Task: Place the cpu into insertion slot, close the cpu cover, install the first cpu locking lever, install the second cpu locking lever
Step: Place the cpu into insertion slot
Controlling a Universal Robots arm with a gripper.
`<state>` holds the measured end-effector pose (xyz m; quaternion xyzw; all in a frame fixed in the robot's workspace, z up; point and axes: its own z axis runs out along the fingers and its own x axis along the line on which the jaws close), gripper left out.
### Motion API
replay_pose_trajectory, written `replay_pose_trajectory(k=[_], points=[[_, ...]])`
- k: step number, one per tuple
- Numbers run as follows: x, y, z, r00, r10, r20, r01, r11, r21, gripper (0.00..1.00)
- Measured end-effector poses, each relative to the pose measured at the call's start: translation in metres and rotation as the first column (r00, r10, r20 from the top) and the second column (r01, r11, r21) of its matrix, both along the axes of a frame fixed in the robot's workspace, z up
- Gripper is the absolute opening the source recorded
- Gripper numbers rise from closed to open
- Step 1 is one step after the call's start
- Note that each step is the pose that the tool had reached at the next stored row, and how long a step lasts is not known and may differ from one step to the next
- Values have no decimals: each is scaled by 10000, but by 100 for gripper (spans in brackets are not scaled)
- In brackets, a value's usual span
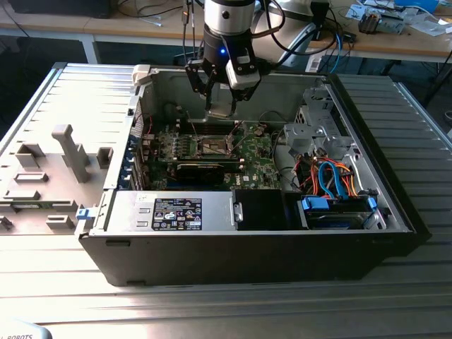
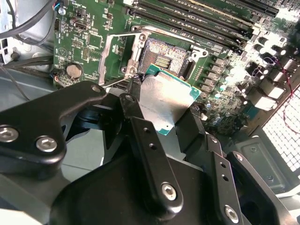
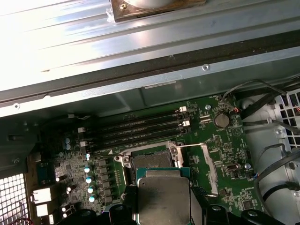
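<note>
fixture blocks (image 1: 70,152): grey, on the table outside the case, well off to the exterior view's left of my gripper.
case (image 1: 247,258): black, side open; my gripper hangs inside it, over the green board (image 1: 258,166).
gripper (image 1: 220,95): clamped on the cpu; in the second wrist view my black fingers (image 2: 150,154) press its opposite edges.
cpu (image 1: 220,111): dull silver top, green rim, held flat between my fingertips in both wrist views (image 2: 164,101) (image 3: 164,199). It is above the board, not seated.
insertion slot (image 2: 164,58): just below and ahead of my fingertips; its dark contact field lies bare (image 3: 150,159).
cpu cover (image 2: 108,56): silvery frame swung open to one side of the slot, near one fingertip (image 3: 211,168).
locking lever (image 3: 187,146): thin wire, unlatched, running from the slot's corner to the cover.
drive cage (image 1: 332,180): blue and orange cables, well off to the exterior view's right of my gripper.
</note>
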<state>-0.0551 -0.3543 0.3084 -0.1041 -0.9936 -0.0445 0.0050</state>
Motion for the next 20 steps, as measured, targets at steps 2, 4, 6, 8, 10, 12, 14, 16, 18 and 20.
replay_pose_trajectory(k=[2,4,6,8,10,12,14,16,18,20], points=[[0,0,-1,10000,-20,0,20,10000,0,54],[0,0,-1,10000,-41,1,41,10000,-1,54],[0,0,-2,10000,-64,0,64,10000,0,54],[0,0,-2,10000,-93,1,93,10000,0,54],[0,0,-3,9999,-114,0,114,9999,0,54],[0,0,-3,9999,-136,0,136,9999,0,54],[0,0,-4,9999,-164,0,164,9999,0,54],[0,0,-4,9998,-197,0,197,9998,0,54],[0,0,-4,9998,-220,0,220,9998,0,54],[0,0,-4,9997,-238,0,238,9997,-1,54]])
